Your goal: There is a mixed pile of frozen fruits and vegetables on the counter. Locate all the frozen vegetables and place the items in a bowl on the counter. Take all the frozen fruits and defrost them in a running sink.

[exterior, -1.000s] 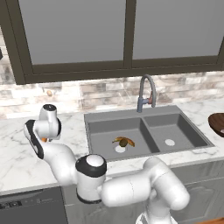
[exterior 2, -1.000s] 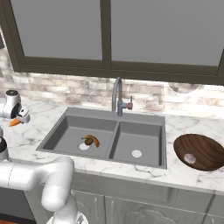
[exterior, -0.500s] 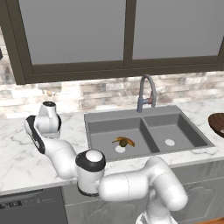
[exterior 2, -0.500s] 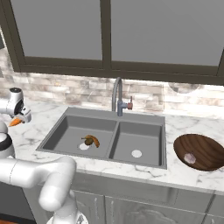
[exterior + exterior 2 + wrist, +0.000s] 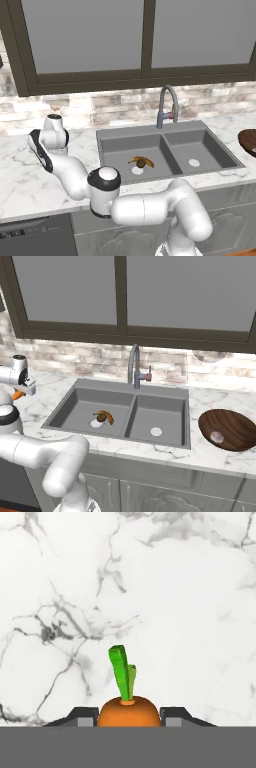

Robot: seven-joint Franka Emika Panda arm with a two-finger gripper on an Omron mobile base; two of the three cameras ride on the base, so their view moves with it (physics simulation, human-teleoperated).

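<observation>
Up close, claw point(image 5: 128, 719) pinches carrot point(image 5: 128, 711) over marble counter point(image 5: 175, 587).

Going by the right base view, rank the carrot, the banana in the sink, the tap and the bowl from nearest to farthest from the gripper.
1. carrot, at the gripper, far left.
2. banana, left sink basin.
3. tap, behind the sink; close to the banana's distance.
4. bowl, far right counter.
</observation>
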